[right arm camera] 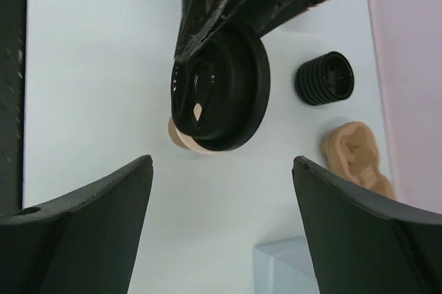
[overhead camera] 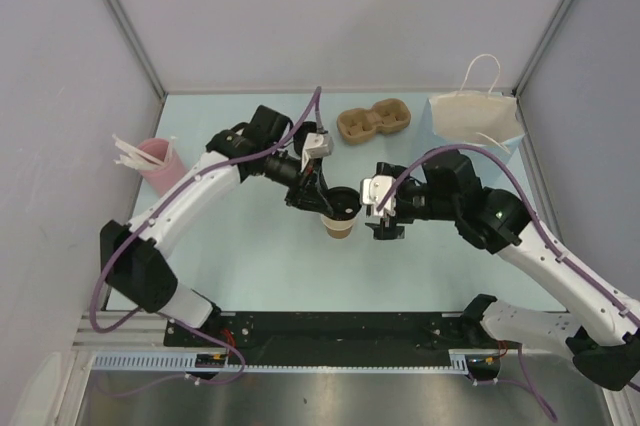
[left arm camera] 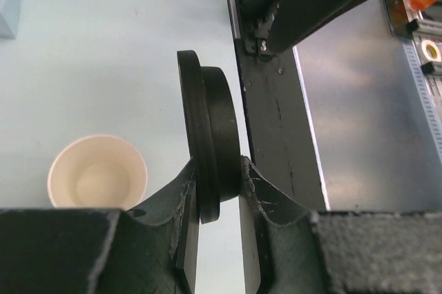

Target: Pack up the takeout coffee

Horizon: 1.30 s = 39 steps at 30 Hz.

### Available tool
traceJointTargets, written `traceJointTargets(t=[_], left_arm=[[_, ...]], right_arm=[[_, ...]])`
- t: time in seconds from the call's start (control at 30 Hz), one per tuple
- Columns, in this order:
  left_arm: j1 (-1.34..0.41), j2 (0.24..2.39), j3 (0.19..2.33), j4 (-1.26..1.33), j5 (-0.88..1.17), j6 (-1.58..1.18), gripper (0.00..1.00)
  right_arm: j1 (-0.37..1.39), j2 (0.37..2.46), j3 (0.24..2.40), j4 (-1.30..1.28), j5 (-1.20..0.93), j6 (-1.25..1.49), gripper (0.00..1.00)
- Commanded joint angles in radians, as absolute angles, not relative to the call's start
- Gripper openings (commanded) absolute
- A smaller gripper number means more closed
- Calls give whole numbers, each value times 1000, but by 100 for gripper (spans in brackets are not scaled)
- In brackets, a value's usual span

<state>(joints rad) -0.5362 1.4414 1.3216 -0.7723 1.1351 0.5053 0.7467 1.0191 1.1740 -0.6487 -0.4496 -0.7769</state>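
The takeout coffee cup [overhead camera: 339, 229], tan kraft paper and cream-white inside, stands upright mid-table. It is open-topped in the left wrist view [left arm camera: 97, 173]. My left gripper [overhead camera: 322, 196] is shut on a round black lid [overhead camera: 344, 203]. It holds the lid by its rim well above the cup, not seated. The lid stands edge-on between the fingers [left arm camera: 210, 135]. My right gripper [overhead camera: 384, 214] is open and empty, just right of the cup. In its wrist view the lid [right arm camera: 224, 97] covers most of the cup [right arm camera: 178, 135].
A tan pulp cup carrier [overhead camera: 373, 123] and a light blue paper bag [overhead camera: 475, 111] sit at the back. A pink cup of white stirrers [overhead camera: 153, 159] stands at the left. A stack of black lids [right arm camera: 324, 78] lies left of the carrier [right arm camera: 356, 156].
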Motion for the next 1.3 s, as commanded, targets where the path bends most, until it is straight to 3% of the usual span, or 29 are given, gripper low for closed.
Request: traceJointTargets(t=[0.0, 0.4, 0.77, 1.27], left_arm=[[-528, 1569, 1500, -1176, 1112, 695, 9], [-512, 1804, 1644, -1465, 1143, 778, 10], [-505, 1836, 1631, -1466, 1183, 775, 11], [-503, 1824, 1608, -1466, 1201, 792, 10]], right_arm=[[822, 983, 1203, -718, -220, -949, 85], [1077, 1109, 1193, -750, -25, -1037, 75], [1161, 1180, 1151, -716, -35, -996, 60], [1253, 1262, 1088, -624, 182, -1065, 53]])
